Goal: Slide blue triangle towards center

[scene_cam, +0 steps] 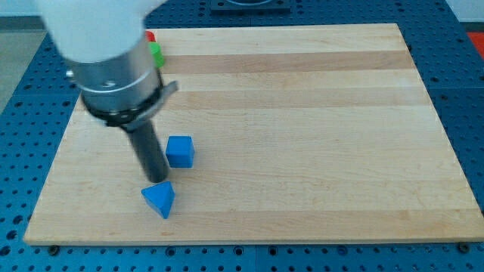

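I count four blocks on the pale wooden board (302, 113), which lies on a blue perforated table (15, 151). Starting at the view's left, my arm's white and grey metal housing (113, 68) covers the board's upper left corner, and the straight dark rod (150, 151) runs down from it. My tip (157, 180) sits just above the one blue triangular block (159, 199), touching it or very nearly so; I cannot tell which. That triangle lies near the board's bottom edge, left of the middle and well apart from the centre. There is no claw on this rig, only the rod, so nothing opens or closes. Just right of the rod, and slightly above the triangle, sits one blue cube (180, 151), close beside the rod. Near the top left, peeking out from behind the housing, are one small red block (150, 35) and one green block (156, 53), their shapes hidden.
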Controlling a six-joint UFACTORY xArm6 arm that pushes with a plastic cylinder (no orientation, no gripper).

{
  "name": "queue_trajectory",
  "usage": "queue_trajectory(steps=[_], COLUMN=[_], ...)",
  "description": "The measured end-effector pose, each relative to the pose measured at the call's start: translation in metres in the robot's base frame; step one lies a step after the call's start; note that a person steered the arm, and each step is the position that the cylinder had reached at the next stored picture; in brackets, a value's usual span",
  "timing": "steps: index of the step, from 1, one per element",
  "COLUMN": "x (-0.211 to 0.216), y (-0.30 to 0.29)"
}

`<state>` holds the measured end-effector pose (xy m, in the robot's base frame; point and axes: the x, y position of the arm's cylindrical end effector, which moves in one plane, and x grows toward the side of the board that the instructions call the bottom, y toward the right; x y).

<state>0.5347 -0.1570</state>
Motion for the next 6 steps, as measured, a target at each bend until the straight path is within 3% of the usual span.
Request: queue_trajectory(steps=[1, 2, 3, 6], x=[0.032, 0.062, 0.050, -0.063], y=[-0.047, -0.036, 0.014, 0.172])
